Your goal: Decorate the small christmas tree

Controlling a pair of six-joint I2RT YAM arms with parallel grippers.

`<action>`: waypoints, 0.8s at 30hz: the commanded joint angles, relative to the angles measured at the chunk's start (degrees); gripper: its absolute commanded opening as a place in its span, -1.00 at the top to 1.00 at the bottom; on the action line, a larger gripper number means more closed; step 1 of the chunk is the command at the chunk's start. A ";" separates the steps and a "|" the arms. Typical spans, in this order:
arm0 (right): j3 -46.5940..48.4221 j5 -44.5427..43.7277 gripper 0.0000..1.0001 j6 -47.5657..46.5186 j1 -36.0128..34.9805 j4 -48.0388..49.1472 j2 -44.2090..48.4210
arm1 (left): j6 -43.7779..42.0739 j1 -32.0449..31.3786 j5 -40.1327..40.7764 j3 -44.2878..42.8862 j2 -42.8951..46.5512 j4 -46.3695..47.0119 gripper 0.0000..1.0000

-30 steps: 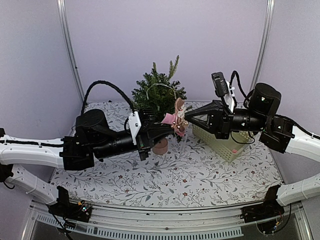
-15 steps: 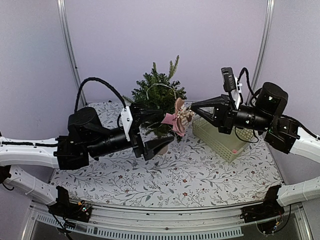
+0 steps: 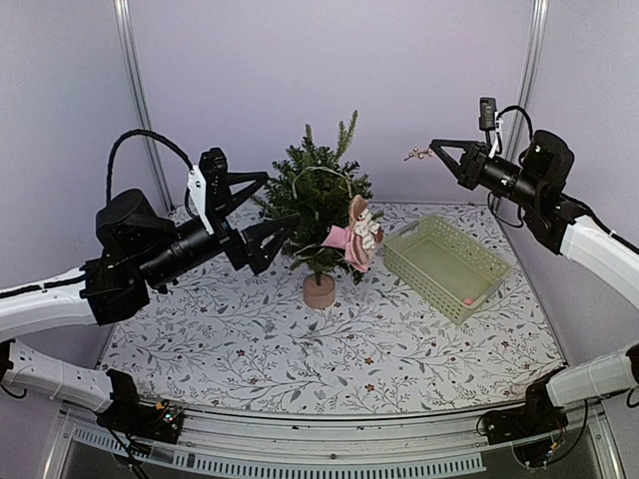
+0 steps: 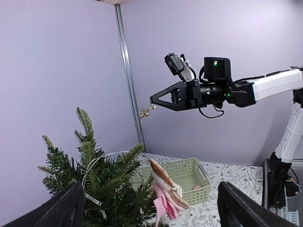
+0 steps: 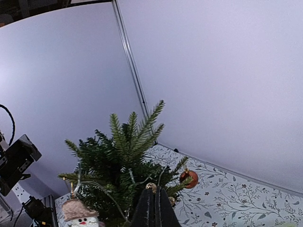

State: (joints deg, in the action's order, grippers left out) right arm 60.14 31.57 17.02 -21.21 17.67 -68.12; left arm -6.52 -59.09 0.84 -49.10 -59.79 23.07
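Your small christmas tree stands upright on its tan base near the back middle of the table, between the two arms. A pink doll hangs off its right-hand branches, and the right wrist view shows a red ball on a branch as well, so the decorating looks partly done.

Your left end effector is spread as wide as it goes and grips nothing. It sits level with the tree's left side, with its fingers open toward the branches but not touching them. With the jaws that wide, it cannot snag the needles or tug the doll loose.

Your right end effector is pinched fully closed, high up and well to the right of the tree, above the far end of the green basket. A small sprig of gold berries sticks out sideways from its tip. Holding it that high keeps the berries free, clear of the treetop and the basket rim. I would guess they are meant for an upper branch. A thin thread seems to trail below them, but I cannot tell where it ends.

A small pink item lies in the basket, probably the next decoration.
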 commanded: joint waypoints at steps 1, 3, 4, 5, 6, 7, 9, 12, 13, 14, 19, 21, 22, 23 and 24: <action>7.20 5.97 1.00 1.04 1.86 1.73 -6.93 | 3.32 3.19 0.24 1.00 0.65 -0.84 -0.99; 10.61 9.47 1.00 0.42 1.81 0.99 -11.15 | 3.76 4.04 -0.08 1.12 0.52 -0.73 -0.99; 11.78 11.35 1.00 0.52 1.76 1.03 -12.41 | 3.92 4.41 -0.23 1.19 0.40 -0.74 -0.99; 12.78 12.76 1.00 0.68 1.52 1.08 -14.18 | 4.11 4.71 -0.34 1.16 0.27 -0.75 -0.99; 13.55 13.75 1.00 0.87 1.08 0.97 -15.04 | 4.15 4.93 -0.40 1.20 0.10 -0.75 -0.99; 14.20 14.14 1.00 0.50 0.58 0.74 -15.89 | 4.16 5.17 -0.40 1.20 -0.08 -0.66 -0.99; 15.63 15.31 1.00 -0.60 -0.76 -0.55 -17.23 | 4.27 5.53 -0.40 1.16 -0.46 -0.58 -0.99; 17.82 16.39 1.00 -2.85 -2.72 -3.21 -19.33 | 4.26 5.98 -1.02 0.91 -1.21 -0.42 -0.99; 18.28 16.58 1.00 -3.30 -3.19 -3.81 -19.86 | 4.31 6.03 -1.67 0.79 -1.47 -0.40 -0.99; 18.68 16.78 1.00 -3.73 -3.51 -4.24 -20.43 | 4.32 6.16 -1.79 0.69 -1.69 -0.39 -0.99; 20.79 17.24 1.00 -5.22 -5.17 -6.69 -23.74 | 4.37 6.52 -2.28 0.67 -2.39 -0.14 -0.99; 21.73 17.29 1.00 -5.77 -5.79 -7.47 -24.94 | 4.41 6.68 -2.36 0.67 -2.56 0.03 -0.99; 21.96 17.36 1.00 -5.96 -6.01 -7.60 -25.76 | 4.49 6.70 -2.49 0.75 -2.61 0.21 -0.99; 22.28 17.45 1.00 -6.15 -6.21 -7.79 -26.28 | 4.48 6.75 -2.48 0.84 -2.73 0.33 -0.99; 22.50 17.36 1.00 -6.47 -6.34 -7.97 -26.98 | 4.46 6.79 -2.44 0.93 -2.80 0.43 -0.99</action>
State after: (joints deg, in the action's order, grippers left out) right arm 80.40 48.14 12.56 -26.68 11.90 -92.55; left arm -2.70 -53.41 -0.93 -48.60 -62.26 22.39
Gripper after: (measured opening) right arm 0.014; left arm 0.994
